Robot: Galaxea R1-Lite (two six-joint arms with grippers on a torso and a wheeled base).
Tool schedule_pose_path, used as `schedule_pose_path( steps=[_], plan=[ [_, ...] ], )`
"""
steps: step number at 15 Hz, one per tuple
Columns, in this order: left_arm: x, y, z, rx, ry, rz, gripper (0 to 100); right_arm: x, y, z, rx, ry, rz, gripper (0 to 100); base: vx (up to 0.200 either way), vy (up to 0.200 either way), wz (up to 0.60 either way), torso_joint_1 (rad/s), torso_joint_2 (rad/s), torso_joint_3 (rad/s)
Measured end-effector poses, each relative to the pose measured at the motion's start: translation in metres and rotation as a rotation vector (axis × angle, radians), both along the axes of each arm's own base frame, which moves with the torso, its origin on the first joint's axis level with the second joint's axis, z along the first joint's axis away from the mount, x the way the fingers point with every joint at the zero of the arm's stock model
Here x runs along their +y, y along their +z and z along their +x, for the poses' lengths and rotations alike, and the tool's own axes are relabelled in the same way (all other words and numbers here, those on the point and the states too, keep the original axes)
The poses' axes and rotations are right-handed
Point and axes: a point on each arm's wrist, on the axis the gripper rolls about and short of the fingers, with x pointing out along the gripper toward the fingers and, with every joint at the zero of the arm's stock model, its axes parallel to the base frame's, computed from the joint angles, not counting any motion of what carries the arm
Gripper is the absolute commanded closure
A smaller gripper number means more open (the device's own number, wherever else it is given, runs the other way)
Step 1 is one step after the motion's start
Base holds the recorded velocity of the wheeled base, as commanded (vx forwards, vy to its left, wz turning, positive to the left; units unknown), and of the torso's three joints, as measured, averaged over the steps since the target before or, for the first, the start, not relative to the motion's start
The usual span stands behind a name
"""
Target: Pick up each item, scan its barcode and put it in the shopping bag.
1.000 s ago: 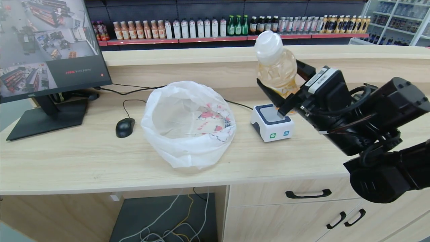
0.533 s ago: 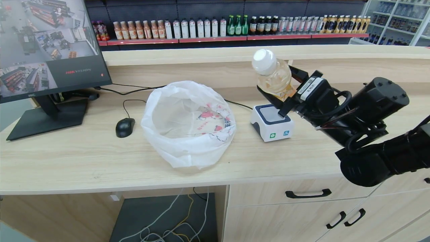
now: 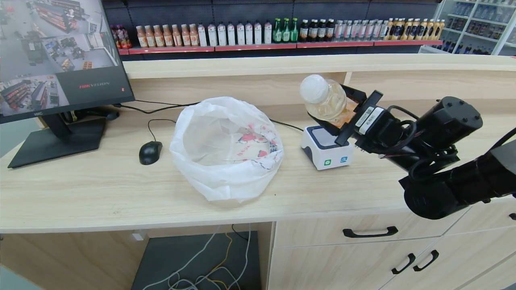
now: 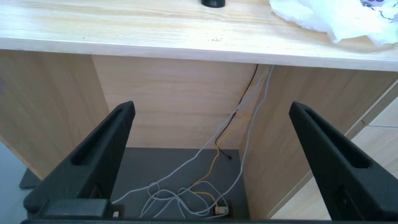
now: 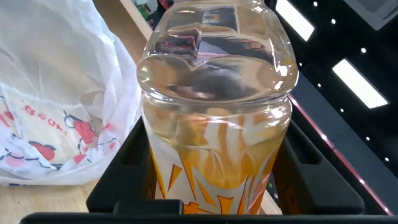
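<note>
Lowering, right pincer point(image 3: 329, 107) tips bottle point(image 3: 322, 98) toward scanner point(image 3: 327, 155).

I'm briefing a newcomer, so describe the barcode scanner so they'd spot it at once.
On the wooden counter, look right of the white shopping bag. The scanner, beneath the bottle in the right gripper, is the small white box with a dark slanted top.

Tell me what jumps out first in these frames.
The right claw grips a clear bottle with a white cap, tilted over the white scanner on the counter. Left of the scanner sits an open white shopping bag with red print. The left claw is held open in front of the counter's edge.
</note>
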Motion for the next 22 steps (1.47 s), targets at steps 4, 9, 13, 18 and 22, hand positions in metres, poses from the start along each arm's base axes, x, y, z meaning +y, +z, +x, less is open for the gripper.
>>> schedule_pose_path(
  steps=[4, 9, 13, 18, 22],
  plan=[
    [0.0, 0.0, 0.0, 0.0, 0.0, 0.0, 0, 0.002, -0.006, 0.003, -0.006, 0.024, -0.021, 100, 0.0, 0.0, 0.0, 0.0, 0.0, 0.0],
    [0.0, 0.0, 0.0, 0.0, 0.0, 0.0, 0, 0.003, -0.021, 0.008, -0.006, 0.015, -0.06, 100, 0.0, 0.0, 0.0, 0.0, 0.0, 0.0],
    [0.0, 0.0, 0.0, 0.0, 0.0, 0.0, 0, 0.0, -0.027, 0.013, -0.005, 0.023, -0.072, 100, 0.0, 0.0, 0.0, 0.0, 0.0, 0.0],
    [0.0, 0.0, 0.0, 0.0, 0.0, 0.0, 0, -0.01, -0.032, 0.019, 0.019, -0.001, -0.066, 100, 0.0, 0.0, 0.0, 0.0, 0.0, 0.0],
    [0.0, 0.0, 0.0, 0.0, 0.0, 0.0, 0, -0.009, -0.035, 0.02, 0.031, 0.004, -0.067, 100, 0.0, 0.0, 0.0, 0.0, 0.0, 0.0]
  ],
)
